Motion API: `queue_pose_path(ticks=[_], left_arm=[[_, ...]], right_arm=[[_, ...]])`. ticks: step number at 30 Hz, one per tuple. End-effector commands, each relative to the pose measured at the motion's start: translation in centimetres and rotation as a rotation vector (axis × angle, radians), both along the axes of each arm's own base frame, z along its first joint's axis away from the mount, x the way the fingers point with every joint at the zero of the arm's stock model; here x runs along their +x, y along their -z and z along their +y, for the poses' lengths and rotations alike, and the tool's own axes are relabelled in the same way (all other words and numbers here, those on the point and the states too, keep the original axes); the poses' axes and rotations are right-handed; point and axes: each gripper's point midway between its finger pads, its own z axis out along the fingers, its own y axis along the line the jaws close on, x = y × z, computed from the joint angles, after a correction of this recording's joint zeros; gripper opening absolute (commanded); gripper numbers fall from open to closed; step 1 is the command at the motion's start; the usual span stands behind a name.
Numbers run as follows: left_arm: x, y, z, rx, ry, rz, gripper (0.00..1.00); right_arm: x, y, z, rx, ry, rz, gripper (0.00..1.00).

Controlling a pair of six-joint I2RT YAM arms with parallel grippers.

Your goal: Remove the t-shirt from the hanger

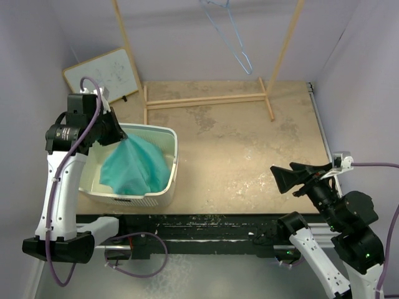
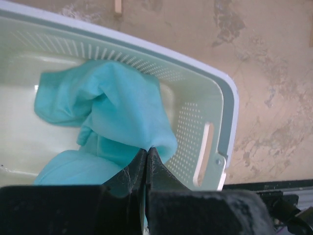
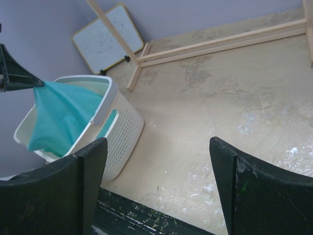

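- The left arm stands tall from its base at the near left edge of the bench [image 1: 249,143]. It bends at the top, so its wrist is above the basket [image 1: 173,149].
- The left gripper [image 2: 148,149] points down into the basket. Its two fingers are pressed tight together, with a fold of the t-shirt [image 1: 137,165] pinched between the tips.
- The t-shirt hangs from that pinch in a cone shape. Its lower part sits bunched up inside the basket.
- The hanger [image 1: 234,37] is bare. It hangs high at the back, between the wooden rack poles [image 1: 283,53], well apart from the t-shirt.
- The right arm is folded low at the near right corner of the bench.
- The right gripper [image 1: 283,177] points left, over the near part of the bench. Its fingers are spread wide and hold nothing.
- A small whiteboard [image 1: 103,75] leans on the wall behind the basket.
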Motion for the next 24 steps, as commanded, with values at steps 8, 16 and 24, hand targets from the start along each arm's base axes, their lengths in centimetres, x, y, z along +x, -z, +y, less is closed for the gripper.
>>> queue_pose_path(ticks=[8, 16, 24], left_arm=[[4.2, -0.6, 0.6, 0.07, 0.044, -0.176, 1.0], [0.2, -4.1, -1.2, 0.044, 0.172, -0.522, 0.99], [-3.1, -2.6, 1.0, 0.116, 0.069, -0.615, 0.99]], right_arm=[[0.0, -1.4, 0.0, 0.017, 0.001, -0.026, 0.86], [2.0, -0.5, 0.1, -0.023, 0.043, 0.056, 0.87], [7.6, 4.1, 3.0, -0.187, 0.003, 0.307, 0.86]])
